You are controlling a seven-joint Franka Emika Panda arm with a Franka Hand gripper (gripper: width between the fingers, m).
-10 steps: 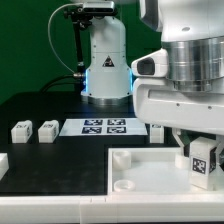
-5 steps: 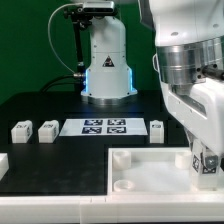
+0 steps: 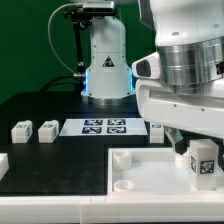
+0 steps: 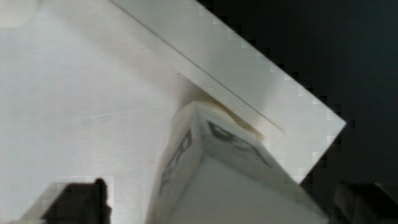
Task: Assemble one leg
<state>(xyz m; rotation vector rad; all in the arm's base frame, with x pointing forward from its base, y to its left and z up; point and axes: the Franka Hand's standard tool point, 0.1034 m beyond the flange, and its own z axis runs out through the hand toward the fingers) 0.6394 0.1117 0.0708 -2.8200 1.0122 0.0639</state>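
- A dark surface (image 3: pixel 40 105) carries everything; the arm's white base (image 3: pixel 105 60) stands at its far side, against a green backdrop.
- The marker board (image 3: pixel 105 126) lies flat in the middle of the surface, just in front of the base.
- Toward the exterior view's left of the board, two small white pegs (image 3: pixel 32 130) sit side by side, close together, tags facing the camera.
- Another peg (image 3: pixel 157 131) stands just beyond the board's other end, partly hidden behind the arm's wrist housing.
- A large white tray (image 3: pixel 135 170) fills the near foreground, with a raised rim and a round socket (image 3: pixel 120 158) at its near-left corner as seen in the exterior view.
- The arm's wrist (image 3: pixel 185 80) looms large on the exterior view's right, blocking the far right of the surface and part of the tray.
- The leg (image 3: pixel 203 160) is low on the exterior view's right, above the tray's right part, under the wrist.
- It looks upright, long axis roughly vertical, its black-and-white tag facing the camera.
- The hand (image 3: pixel 195 150) points downward; dark parts flank the leg, but it is open, not clamped on it, though the fingers are mostly hidden.
- Whether the leg touches the tray I cannot tell.
- In the wrist view a white tagged block, the leg (image 4: pixel 222 165), sits close to the lens over the tray's white face (image 4: pixel 89 100); a dark fingertip (image 4: pixel 75 200) shows at the edge, all of it blurred.
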